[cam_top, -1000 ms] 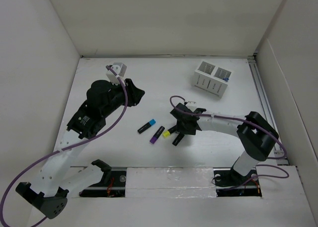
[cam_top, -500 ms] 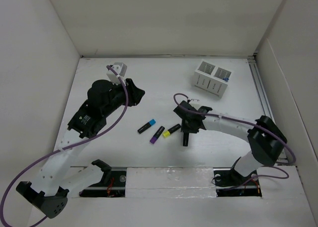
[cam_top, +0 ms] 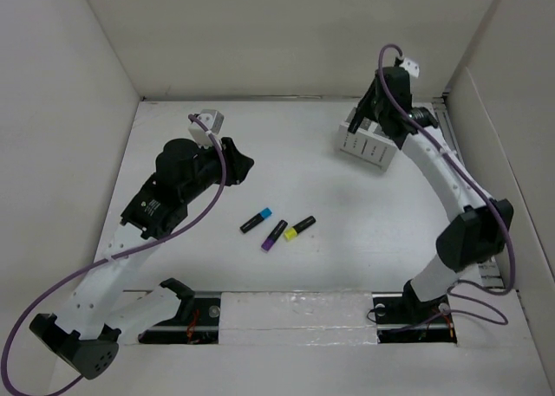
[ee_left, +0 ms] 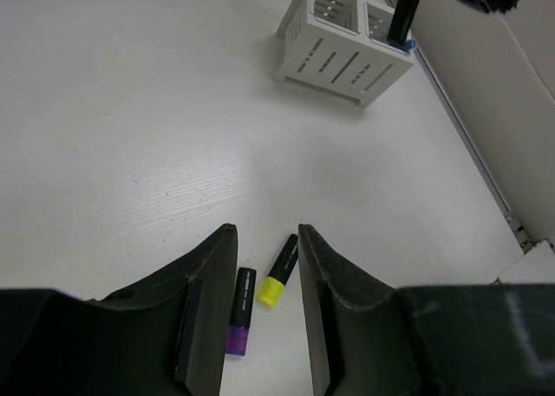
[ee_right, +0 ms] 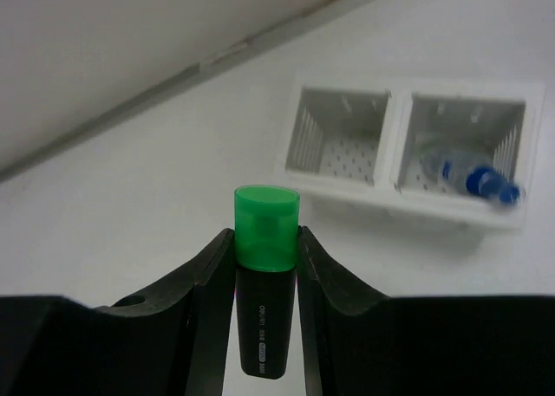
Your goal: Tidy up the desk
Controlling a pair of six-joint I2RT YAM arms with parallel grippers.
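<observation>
The desk (cam_top: 347, 214) lay wide beneath both arms, with the slotted holder box (ee_right: 381, 192) at its far right. The left fingers (ee_left: 208, 309) stood apart, empty. The right fingers (ee_right: 204, 314), clamped on a green-capped highlighter (ee_right: 265, 231), hung raised near the box. The highlighter looked best lowered upright into the compartment free of the blue-tipped pen (ee_right: 473, 178).

A lab test cell: white panel walls (cam_top: 286, 32) box in the desk (cam_top: 364, 240).

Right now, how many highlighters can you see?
4. Three lie on the white desk: the blue-capped black highlighter, the purple-capped one and the yellow-capped one. The green-capped one is in the right gripper near the white slotted holder, whose blurred blue item is unclear.
</observation>
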